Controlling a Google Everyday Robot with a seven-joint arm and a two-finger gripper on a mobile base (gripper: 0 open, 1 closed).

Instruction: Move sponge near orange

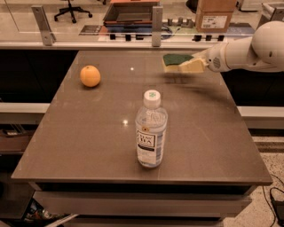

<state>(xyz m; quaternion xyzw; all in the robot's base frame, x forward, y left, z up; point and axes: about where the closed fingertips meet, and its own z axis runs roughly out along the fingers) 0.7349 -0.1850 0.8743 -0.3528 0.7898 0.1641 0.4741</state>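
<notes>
The sponge (174, 61), pale yellow with a dark green top, is held above the table at the back right, with its shadow on the tabletop below. My gripper (190, 65) is shut on the sponge from its right side, at the end of the white arm (248, 52) that comes in from the right. The orange (90, 76) sits on the table at the back left, well apart from the sponge.
A clear water bottle (151, 131) with a white cap stands upright in the middle front of the brown table (88, 133). Behind the table runs a glass rail with posts (156, 20). A cardboard box (216, 13) stands at the back right.
</notes>
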